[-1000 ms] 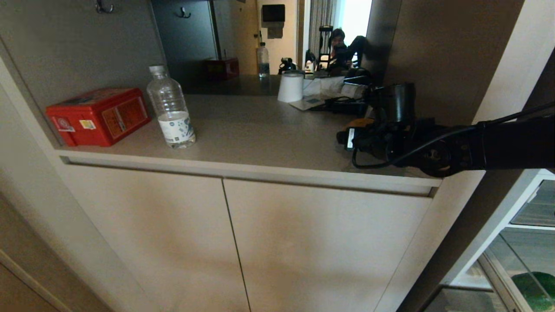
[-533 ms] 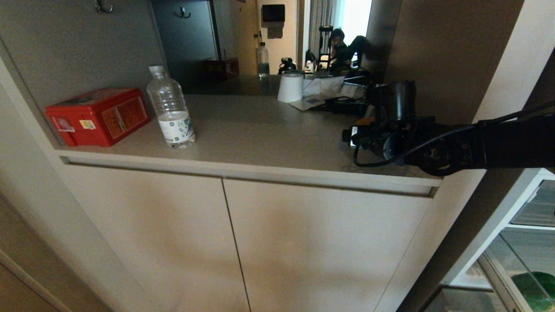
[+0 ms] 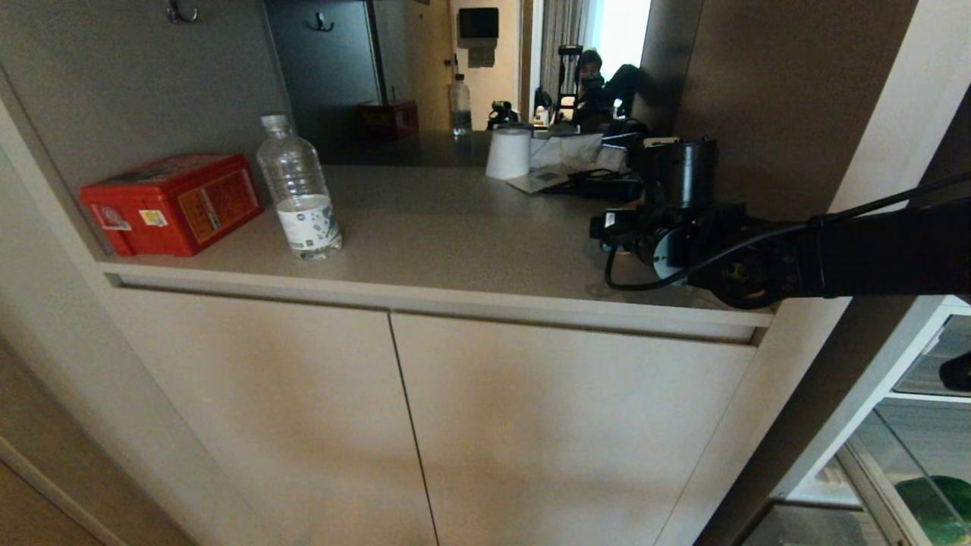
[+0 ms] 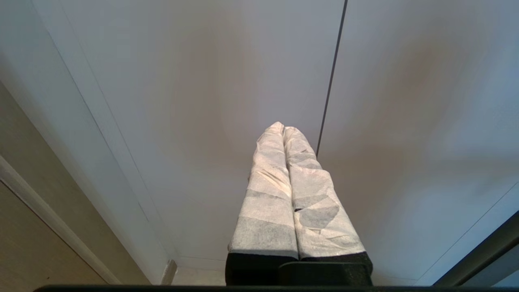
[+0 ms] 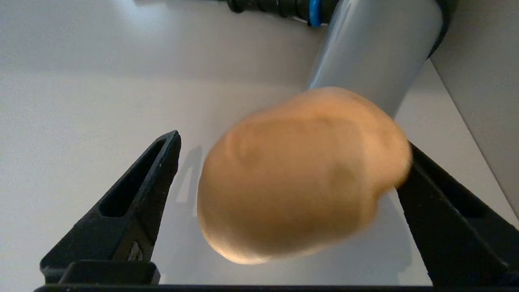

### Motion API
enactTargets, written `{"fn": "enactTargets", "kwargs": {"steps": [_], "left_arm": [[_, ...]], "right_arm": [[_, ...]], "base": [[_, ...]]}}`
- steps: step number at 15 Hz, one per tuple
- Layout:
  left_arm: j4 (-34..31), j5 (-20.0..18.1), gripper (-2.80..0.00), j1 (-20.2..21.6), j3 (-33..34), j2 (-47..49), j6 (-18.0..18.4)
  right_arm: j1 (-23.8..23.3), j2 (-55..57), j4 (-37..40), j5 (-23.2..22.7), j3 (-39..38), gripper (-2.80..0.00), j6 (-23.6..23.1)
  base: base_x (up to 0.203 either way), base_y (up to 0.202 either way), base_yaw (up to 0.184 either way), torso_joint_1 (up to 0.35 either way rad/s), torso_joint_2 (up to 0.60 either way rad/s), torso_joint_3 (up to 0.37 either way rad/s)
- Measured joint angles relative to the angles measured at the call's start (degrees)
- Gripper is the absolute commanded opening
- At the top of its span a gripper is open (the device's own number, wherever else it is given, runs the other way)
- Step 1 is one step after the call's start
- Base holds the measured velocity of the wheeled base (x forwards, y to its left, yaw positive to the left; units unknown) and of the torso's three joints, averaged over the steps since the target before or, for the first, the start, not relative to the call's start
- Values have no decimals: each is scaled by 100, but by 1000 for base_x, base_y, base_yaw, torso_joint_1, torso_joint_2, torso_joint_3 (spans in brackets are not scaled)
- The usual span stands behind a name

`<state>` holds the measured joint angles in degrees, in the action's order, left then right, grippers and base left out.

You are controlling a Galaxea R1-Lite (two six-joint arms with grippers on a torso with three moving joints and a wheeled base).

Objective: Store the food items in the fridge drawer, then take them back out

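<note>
The tan-brown potato [image 5: 300, 174] lies blurred between the wide-spread black fingers of my right gripper [image 5: 292, 142], just above the grey countertop [image 5: 81, 121]. A gap shows between one finger and the potato; the other finger is right at its edge. In the head view the right gripper [image 3: 616, 227] reaches in from the right over the counter's right end, and it hides the potato. The dark-green bell pepper [image 3: 937, 500] shows through the clear fridge drawer [image 3: 884, 485] at the lower right corner. My left gripper [image 4: 282, 127] hangs parked, shut, facing the cabinet doors.
A grey hair dryer [image 3: 686, 174] stands just behind the right gripper, by the side wall. A white paper roll [image 3: 508, 152], papers and cables lie at the back. A water bottle [image 3: 298, 189] and a red box [image 3: 174, 201] stand on the counter's left.
My right gripper has shifted a little to the left over the counter and its wrist has turned. The orange edge of the potato seen beside it earlier is now hidden.
</note>
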<state>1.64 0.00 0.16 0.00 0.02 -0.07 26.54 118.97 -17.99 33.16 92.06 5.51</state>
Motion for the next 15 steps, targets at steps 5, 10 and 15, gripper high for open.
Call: {"fn": "enactTargets", "kwargs": {"steps": [5, 10, 15], "left_arm": [[-2, 0, -280, 0, 0, 0, 0], [0, 0, -280, 0, 0, 0, 0], [-2, 0, -280, 0, 0, 0, 0]], "right_arm": [[22, 161, 6, 41, 410, 0, 9], [17, 195, 17, 104, 736, 0, -11], [5, 196, 16, 162, 653, 0, -75]], "base": [[0, 0, 0, 0, 0, 0], [0, 0, 0, 0, 0, 0], [0, 0, 0, 0, 0, 0]]}}
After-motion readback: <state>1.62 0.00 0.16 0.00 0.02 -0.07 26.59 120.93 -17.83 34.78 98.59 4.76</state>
